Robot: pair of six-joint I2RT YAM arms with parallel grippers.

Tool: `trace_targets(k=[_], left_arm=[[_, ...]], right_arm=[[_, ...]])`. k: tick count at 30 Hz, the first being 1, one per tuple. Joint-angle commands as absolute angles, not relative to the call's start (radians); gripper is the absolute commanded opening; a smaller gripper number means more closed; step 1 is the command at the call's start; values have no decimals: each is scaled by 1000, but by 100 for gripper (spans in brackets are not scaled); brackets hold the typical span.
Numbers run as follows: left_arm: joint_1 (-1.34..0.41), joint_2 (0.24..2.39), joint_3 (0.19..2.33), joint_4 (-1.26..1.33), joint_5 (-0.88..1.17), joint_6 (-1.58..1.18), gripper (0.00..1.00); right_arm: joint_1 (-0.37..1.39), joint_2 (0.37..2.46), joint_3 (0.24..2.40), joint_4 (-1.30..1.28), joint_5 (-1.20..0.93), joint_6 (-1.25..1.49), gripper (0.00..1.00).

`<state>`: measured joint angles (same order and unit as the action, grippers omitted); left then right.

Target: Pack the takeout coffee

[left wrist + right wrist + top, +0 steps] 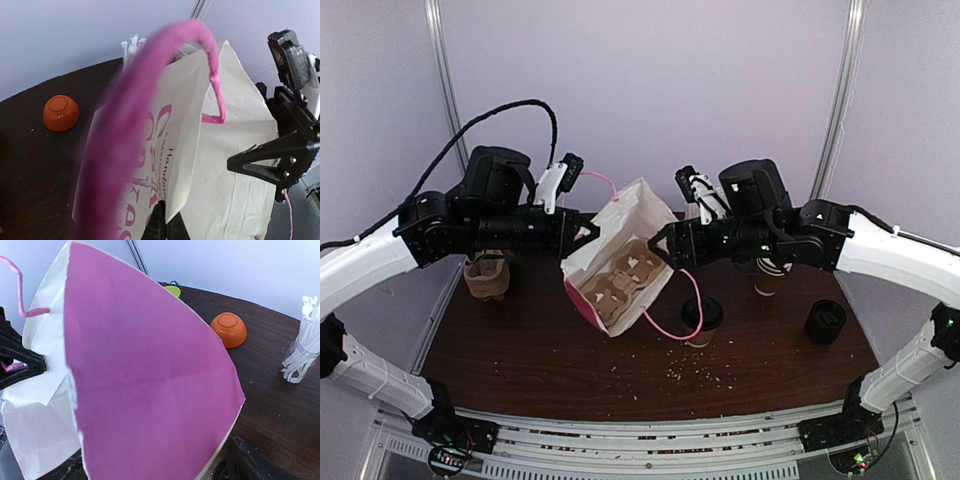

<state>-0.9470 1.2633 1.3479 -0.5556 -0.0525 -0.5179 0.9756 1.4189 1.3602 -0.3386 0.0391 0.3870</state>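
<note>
Packing was found incomplete. The coffee cup [701, 318], brown paper with a black lid, stood upright on the counter [520, 350] just beside the lower right corner of the bag [620, 222], outside it and touched by neither arm. The bag lay tilted with its mouth toward the overhead camera, and a cardboard carrier [625, 280] sat inside, its slots appearing vacant. The left gripper [585, 232] was closed on the left rim of the bag, holding the mouth up. The right gripper [662, 245] sat at the opposite rim with its jaws spread wide and the bag's wall between them, not clamped as far as could be seen. Judged status: bag opened and carrier in place. The coffee cup was not yet picked up or set into the carrier, a job most likely for the nearer right arm.
</note>
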Motion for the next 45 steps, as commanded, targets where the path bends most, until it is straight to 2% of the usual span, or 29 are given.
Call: trace_targets(k=[1,9,15,25,33,36,41,43,45], left_arm=[[-915,1303,1401,-644,-96,-660,0],[-811,1294,1296,-587,22,-779,0],[-778,1318,1259,-551,90,-809,0],[-760,1274,1210,-529,113,-828,0],[-746,1237,1438,-505,201,-953,0],[-738,1219,1366,-531,182,-975,0],[-689,1198,1015,-414,285,-1068,0],[-685,1209,975,-382,322,-1085,0],[-684,1214,1022,-388,322,-1084,0]], right_arm=[[954,1419,1408,-429,30,398,91],[921,1275,1377,-459,37,378,98],[916,1148,1175,-458,211,389,98],[911,1193,1075,-457,168,450,96],[907,1088,1094,-348,328,495,97],[889,1059,1067,-328,333,513,98],[878,1062,1041,-343,310,545,98],[877,1060,1041,-351,308,548,98],[877,1054,1044,-358,310,547,98]])
